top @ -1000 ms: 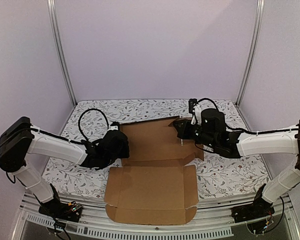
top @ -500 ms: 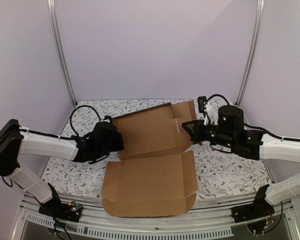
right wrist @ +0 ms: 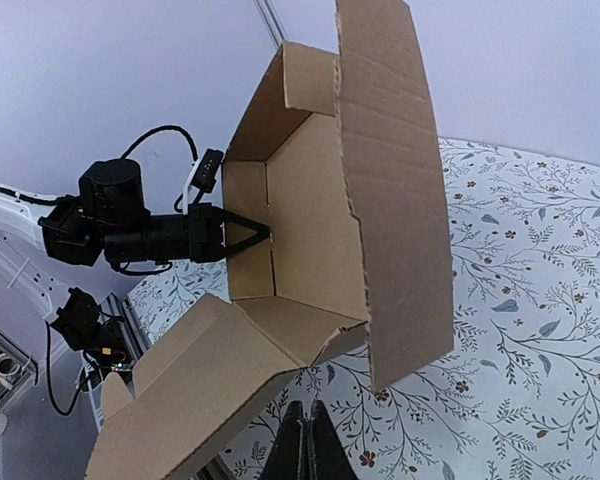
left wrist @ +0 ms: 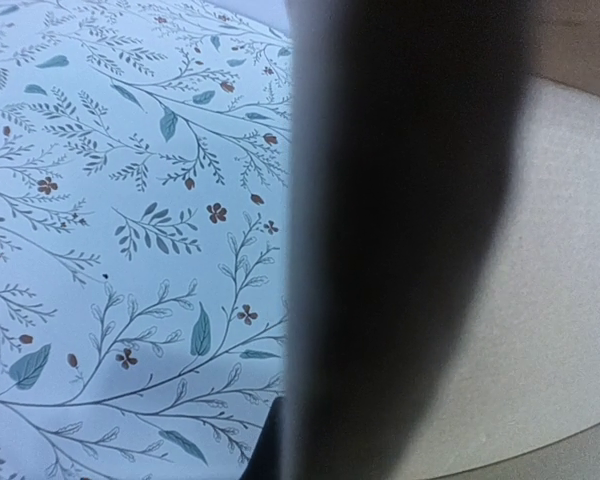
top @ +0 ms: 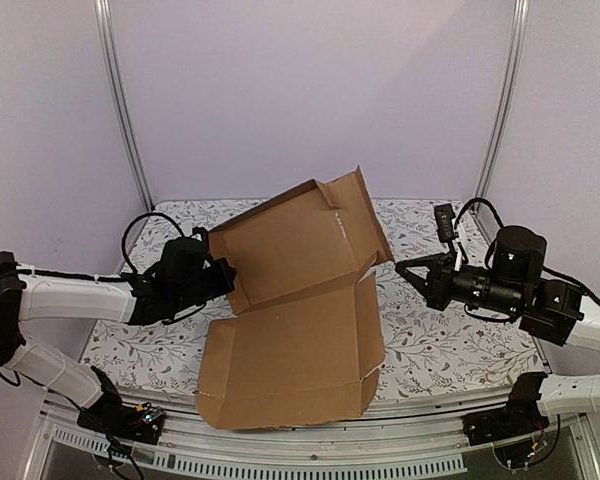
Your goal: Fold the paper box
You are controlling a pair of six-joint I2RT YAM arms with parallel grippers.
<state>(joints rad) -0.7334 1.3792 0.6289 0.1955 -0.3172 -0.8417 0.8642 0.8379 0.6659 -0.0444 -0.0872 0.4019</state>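
Surface: floral tablecloth (top: 460, 350).
Paper box (top: 290, 340): likely light, stiff, creasing easily.
Left gripper (top: 223, 272): pinched on its left edge.
Right gripper (top: 400, 266): closed, empty, just right of the box — best grasp looks like the right flap.

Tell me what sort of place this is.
Probably a lab robot workcell, not a home: the left arm and right arm bolted to a metal rail, plain walls framed by aluminium posts, and a floral-covered table carrying the paper box.

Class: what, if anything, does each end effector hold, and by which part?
The left end effector pinches the paper box at the left edge of its raised panel; the right end effector holds nothing.
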